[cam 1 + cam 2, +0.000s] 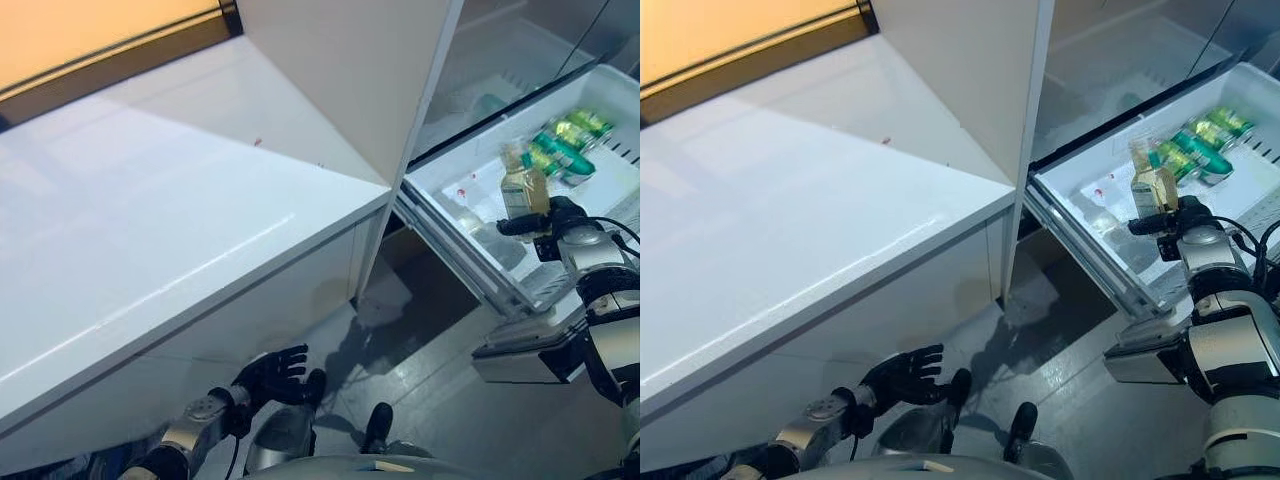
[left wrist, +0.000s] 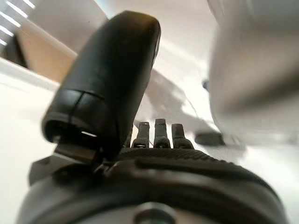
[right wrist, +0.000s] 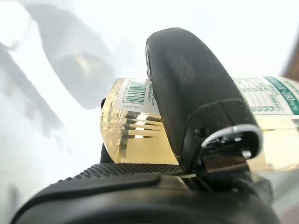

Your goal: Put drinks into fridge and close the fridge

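My right hand (image 1: 556, 222) is shut on a bottle of pale yellow drink (image 1: 522, 186) and holds it tipped over over the open white fridge drawer (image 1: 455, 180). In the right wrist view the thumb (image 3: 191, 93) lies across the bottle (image 3: 135, 135). Green cans and bottles (image 1: 565, 142) lie at the drawer's far end. My left hand (image 1: 275, 375) hangs low in front of the counter, fingers spread open and empty; it also shows in the left wrist view (image 2: 107, 79).
A white counter (image 1: 160, 220) fills the left. A white upright panel (image 1: 370, 80) stands between the counter and the fridge. A glass shelf (image 1: 500, 60) sits above the drawer. Grey floor (image 1: 450, 400) lies below.
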You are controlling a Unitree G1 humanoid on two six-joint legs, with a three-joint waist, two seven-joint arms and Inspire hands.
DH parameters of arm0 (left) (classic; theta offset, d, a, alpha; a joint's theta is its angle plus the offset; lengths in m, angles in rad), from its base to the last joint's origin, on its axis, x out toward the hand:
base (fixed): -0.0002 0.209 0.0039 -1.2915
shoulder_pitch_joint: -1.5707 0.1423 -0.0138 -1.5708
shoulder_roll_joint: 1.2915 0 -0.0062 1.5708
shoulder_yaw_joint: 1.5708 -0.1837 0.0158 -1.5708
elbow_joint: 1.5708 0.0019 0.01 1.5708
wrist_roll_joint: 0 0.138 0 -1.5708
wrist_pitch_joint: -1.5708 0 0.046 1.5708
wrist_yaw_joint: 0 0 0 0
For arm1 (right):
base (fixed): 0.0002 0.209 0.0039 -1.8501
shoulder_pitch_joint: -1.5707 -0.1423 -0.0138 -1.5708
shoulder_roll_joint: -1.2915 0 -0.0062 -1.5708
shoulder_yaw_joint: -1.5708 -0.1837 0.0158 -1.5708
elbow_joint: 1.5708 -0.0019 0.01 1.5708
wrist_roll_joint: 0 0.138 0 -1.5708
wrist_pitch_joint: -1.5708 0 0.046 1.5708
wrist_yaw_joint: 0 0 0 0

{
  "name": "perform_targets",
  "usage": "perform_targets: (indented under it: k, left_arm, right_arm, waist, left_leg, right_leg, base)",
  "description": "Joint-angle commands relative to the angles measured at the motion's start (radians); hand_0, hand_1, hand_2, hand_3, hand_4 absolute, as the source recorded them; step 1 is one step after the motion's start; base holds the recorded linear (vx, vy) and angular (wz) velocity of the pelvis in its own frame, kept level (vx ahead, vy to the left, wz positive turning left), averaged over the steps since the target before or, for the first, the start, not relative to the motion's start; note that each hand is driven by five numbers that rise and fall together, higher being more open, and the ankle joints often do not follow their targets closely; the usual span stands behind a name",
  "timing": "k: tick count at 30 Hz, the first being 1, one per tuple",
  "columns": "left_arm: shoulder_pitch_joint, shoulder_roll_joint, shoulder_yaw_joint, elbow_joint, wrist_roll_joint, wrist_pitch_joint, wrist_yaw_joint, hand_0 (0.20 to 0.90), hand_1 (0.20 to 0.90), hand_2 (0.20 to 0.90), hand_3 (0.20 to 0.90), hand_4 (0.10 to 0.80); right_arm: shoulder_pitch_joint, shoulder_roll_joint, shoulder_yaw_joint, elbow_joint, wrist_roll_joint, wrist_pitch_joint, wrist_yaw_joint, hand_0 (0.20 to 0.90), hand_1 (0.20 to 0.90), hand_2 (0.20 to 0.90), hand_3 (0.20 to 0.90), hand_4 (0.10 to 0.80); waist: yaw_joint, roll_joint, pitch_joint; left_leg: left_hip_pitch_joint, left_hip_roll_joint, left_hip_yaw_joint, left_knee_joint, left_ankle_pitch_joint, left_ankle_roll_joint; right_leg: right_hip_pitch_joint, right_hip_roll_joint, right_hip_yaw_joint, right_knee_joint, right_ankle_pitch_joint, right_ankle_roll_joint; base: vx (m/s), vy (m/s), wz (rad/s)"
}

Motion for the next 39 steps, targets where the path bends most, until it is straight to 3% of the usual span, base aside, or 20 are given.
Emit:
perform_targets:
  k: [1,4,12,14,15,24,29,36,39]
  left_arm:
    - [-0.049,-0.033,0.024,0.075,0.043,-0.064,0.035,0.9,0.9,0.9,0.9,0.8]
    - [-0.067,-0.043,0.066,0.159,0.036,-0.026,0.061,0.9,0.9,0.9,0.9,0.8]
    - [-0.061,-0.056,0.097,0.161,-0.004,-0.063,0.035,0.9,0.9,0.9,0.9,0.8]
    - [-0.062,-0.057,0.098,0.143,-0.011,-0.069,0.028,0.9,0.9,0.9,0.9,0.8]
    - [-0.063,-0.056,0.098,0.136,-0.008,-0.069,0.026,0.9,0.9,0.9,0.9,0.8]
    - [-0.059,-0.04,0.085,0.086,0.02,-0.042,0.043,0.9,0.9,0.9,0.9,0.8]
    - [-0.05,-0.033,0.107,0.109,0.042,-0.021,0.053,0.9,0.9,0.9,0.9,0.8]
    - [-0.014,-0.036,0.149,0.139,0.085,-0.007,0.058,0.9,0.9,0.9,0.9,0.8]
    - [0.008,-0.04,0.166,0.154,0.105,-0.004,0.057,0.9,0.9,0.9,0.9,0.8]
  right_arm:
    - [-0.238,-0.062,0.075,-0.051,-0.042,-0.072,-0.026,0.3,0.3,0.3,0.2,0.1]
    - [-0.253,-0.044,0.103,-0.042,-0.08,-0.072,-0.008,0.3,0.3,0.3,0.2,0.1]
    - [-0.286,-0.062,0.183,-0.047,-0.236,-0.056,0.048,0.307,0.307,0.307,0.208,0.108]
    - [-0.294,-0.07,0.201,-0.046,-0.284,-0.044,0.069,0.481,0.481,0.481,0.411,0.311]
    - [-0.296,-0.072,0.206,-0.046,-0.296,-0.038,0.078,0.9,0.9,0.9,0.9,0.8]
    - [-0.332,-0.081,0.286,-0.061,-0.426,0.017,0.195,0.9,0.9,0.9,0.9,0.8]
    - [-0.338,-0.074,0.29,-0.088,-0.344,0.009,0.259,0.9,0.9,0.9,0.9,0.8]
    - [-0.27,-0.096,0.153,-0.282,0.064,-0.034,0.249,0.9,0.9,0.9,0.9,0.8]
    - [-0.189,-0.109,0.026,-0.435,0.311,-0.116,0.198,0.9,0.9,0.9,0.9,0.8]
  waist:
    - [-0.01,-0.022,0.003]
    - [-0.02,-0.019,0.023]
    - [-0.02,-0.015,0.051]
    - [-0.017,-0.017,0.055]
    - [-0.016,-0.018,0.055]
    - [-0.008,-0.029,0.045]
    - [-0.014,-0.039,0.026]
    - [-0.045,-0.063,-0.037]
    - [-0.069,-0.075,-0.078]
  left_leg:
    - [0.011,0.026,0.113,0.018,-0.098,-0.009]
    - [-0.004,0.025,0.125,0.02,-0.097,-0.009]
    - [-0.037,0.017,0.138,0.03,-0.097,-0.009]
    - [-0.039,0.014,0.138,0.03,-0.099,-0.009]
    - [-0.039,0.013,0.138,0.03,-0.099,-0.008]
    - [-0.017,0.01,0.14,0.022,-0.098,-0.008]
    - [0.004,0.012,0.148,0.016,-0.101,-0.01]
    - [0.057,0.012,0.163,0.005,-0.113,-0.015]
    - [0.085,0.012,0.172,0.003,-0.123,-0.015]
  right_leg:
    - [-0.054,-0.022,0.062,0.061,-0.005,0.026]
    - [-0.077,-0.022,0.076,0.065,0.0,0.028]
    - [-0.114,-0.028,0.086,0.07,0.007,0.031]
    - [-0.116,-0.029,0.084,0.072,0.006,0.031]
    - [-0.116,-0.03,0.083,0.073,0.006,0.031]
    - [-0.102,-0.031,0.078,0.079,0.005,0.031]
    - [-0.086,-0.03,0.082,0.078,0.003,0.031]
    - [-0.041,-0.028,0.093,0.072,-0.005,0.033]
    - [-0.016,-0.027,0.101,0.069,-0.011,0.035]
  base:
    - [-0.05,0.017,-0.1]
    - [-0.021,0.026,-0.1]
    - [-0.023,0.021,-0.07]
    - [0.0,0.0,0.0]
    - [0.0,0.0,0.0]
    - [0.0,0.0,0.0]
    - [0.0,0.0,0.0]
    - [0.018,0.03,-0.07]
    - [0.059,0.033,-0.11]
